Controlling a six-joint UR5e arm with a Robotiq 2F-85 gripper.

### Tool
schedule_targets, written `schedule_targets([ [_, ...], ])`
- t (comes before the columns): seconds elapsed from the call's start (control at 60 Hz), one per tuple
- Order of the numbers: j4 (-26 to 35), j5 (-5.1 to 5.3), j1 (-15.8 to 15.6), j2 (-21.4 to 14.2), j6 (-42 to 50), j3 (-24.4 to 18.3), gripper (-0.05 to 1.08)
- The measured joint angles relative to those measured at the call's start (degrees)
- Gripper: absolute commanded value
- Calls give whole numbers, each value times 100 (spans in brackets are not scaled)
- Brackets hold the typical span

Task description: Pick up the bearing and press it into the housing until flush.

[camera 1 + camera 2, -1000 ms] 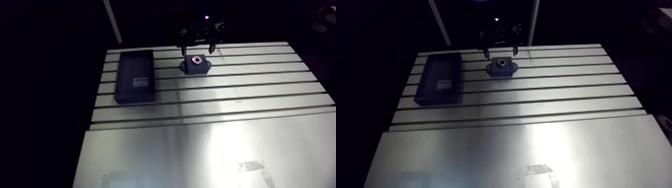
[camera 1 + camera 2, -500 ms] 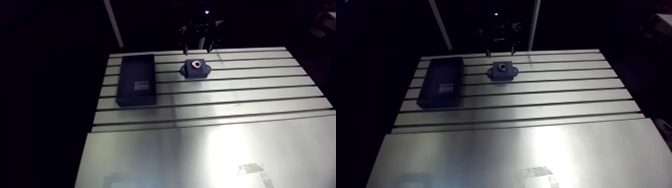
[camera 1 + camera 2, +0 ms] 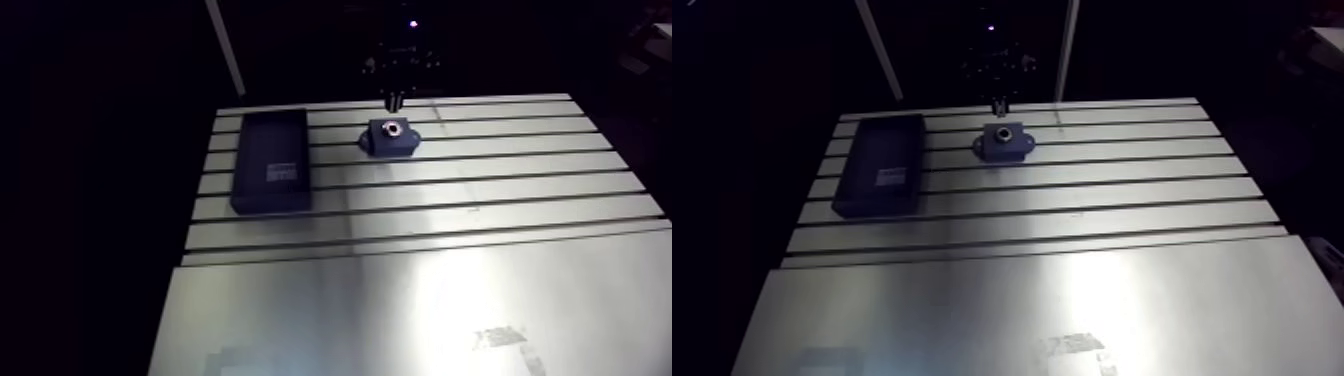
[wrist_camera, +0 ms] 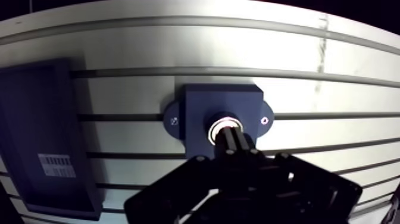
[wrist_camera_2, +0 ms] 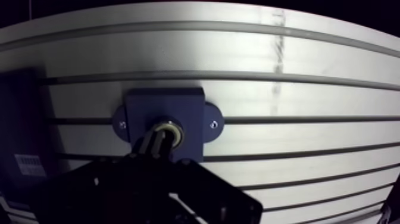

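Bearing, place: small silvery metal ring bearing (image 4: pixel 216 123) sits in the round bore of the dark blue block housing (image 4: pixel 202 101), right at the fingertips.
Hidden: the gripper (image 4: pixel 229 136) covers the near half of the ring, so only a bright arc shows ahead of the fingers (image 4: pixel 237 146). Whether the ring is flush with the housing's top cannot be told. Whether the tips touch the ring or stop just above it is also unclear. In the arm view the gripper body is lost in the dark.
Bearing, look: a thin, shiny, pale rim that catches the light, with a dark middle.
Housing, look: a square block with a rounded ear on each side and a small screw hole in each ear. It lies flat on the slotted aluminium table (image 4: pixel 178 47), under the fingers.
Fingers: clenched, the two drawn together into one narrow dark stem with nothing between them, pointing down at the bore.
Tray: a dark, shallow rectangular tray (image 4: pixel 41 113) with a white label (image 4: pixel 56 165) lies beside the gripper, well apart from the housing.
Change: just before, the arm view showed the two fingers spread, one on each side above the housing. Now they have met in a single tip. Housing and tray lie on the same slots as earlier.
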State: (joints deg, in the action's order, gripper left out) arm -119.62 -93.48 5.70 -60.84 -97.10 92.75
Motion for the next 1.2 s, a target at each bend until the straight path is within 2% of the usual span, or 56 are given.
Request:
schedule_targets([
  [0.383, 127, 1, 22, 60, -11, 5, 96],
  [0.55, 130, 12, 25, 73, -14, 19, 100],
  [0.933, 96, 140, 94, 92, -15, 71, 101],
  [1.2, 86, 155, 112, 94, -18, 95, 101],
])
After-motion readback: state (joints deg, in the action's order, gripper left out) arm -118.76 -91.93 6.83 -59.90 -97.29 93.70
